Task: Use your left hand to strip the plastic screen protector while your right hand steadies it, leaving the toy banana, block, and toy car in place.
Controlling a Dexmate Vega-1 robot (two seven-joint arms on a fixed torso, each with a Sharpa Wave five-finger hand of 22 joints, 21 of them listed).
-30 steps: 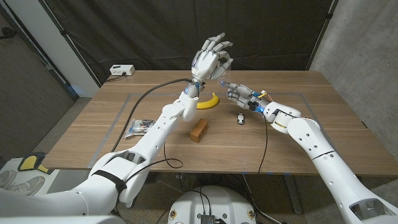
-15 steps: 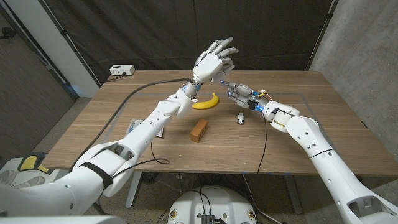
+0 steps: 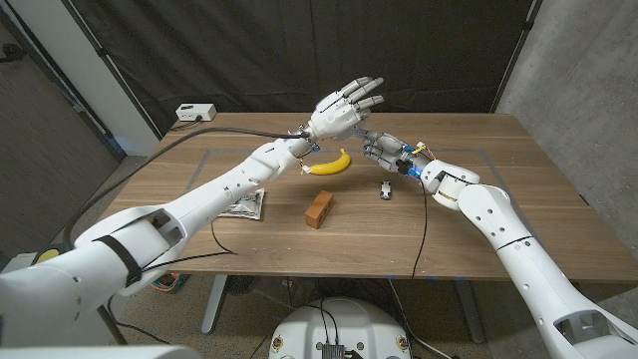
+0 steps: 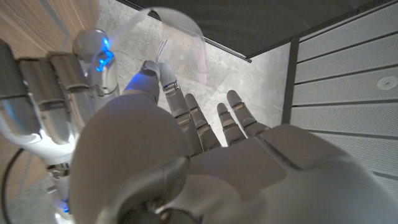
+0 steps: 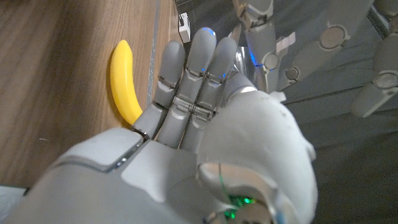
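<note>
Head view, my left hand (image 3: 344, 108) raised, fingers spread, clear screen protector (image 4: 177, 46) pinched at its fingertips, right hand (image 3: 384, 150) curled just beside, grip unclear, banana (image 3: 332, 164) on desk (image 3: 460, 234).

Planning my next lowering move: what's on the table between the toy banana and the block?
Head view: bare wood between the toy banana and the block; nothing lies there.

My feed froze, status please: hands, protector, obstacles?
Left robot hand pinching clear screen protector, fingers spread. Right robot hand holds it too. Toy banana, block, toy car below on table, clear of both hands.
</note>
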